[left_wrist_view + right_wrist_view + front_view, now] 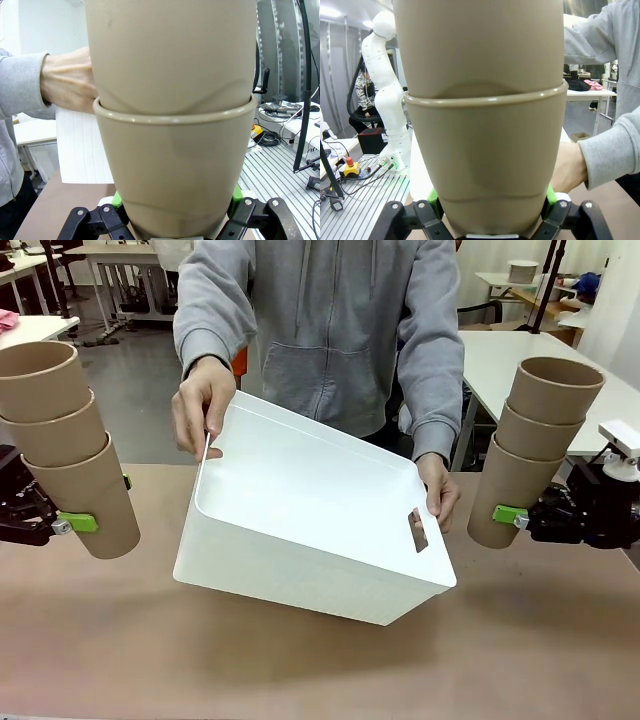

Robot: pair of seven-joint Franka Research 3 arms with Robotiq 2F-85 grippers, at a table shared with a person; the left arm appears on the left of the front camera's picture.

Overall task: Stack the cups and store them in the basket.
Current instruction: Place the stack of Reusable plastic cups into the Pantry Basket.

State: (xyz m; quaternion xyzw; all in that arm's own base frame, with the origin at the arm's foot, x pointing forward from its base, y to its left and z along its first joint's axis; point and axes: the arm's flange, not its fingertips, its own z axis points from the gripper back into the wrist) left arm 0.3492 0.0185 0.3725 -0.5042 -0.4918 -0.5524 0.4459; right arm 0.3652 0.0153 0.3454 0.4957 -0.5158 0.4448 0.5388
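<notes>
Basket (300,530), tilted in the person's hands (200,405), lies at three o'clock from the left gripper (92,522), nine from the right gripper (498,515); each pinches a cup stack (65,440).

Across a tan tabletop (300,670), out to a grey floor (140,390) and white tables (520,360) at right, with desks (110,252) at far left, under even indoor light. In the wrist views, a ribbed metal bench (275,175) strewn with cables (270,137), and a red stop button (350,161) on a yellow box (351,171).
</notes>
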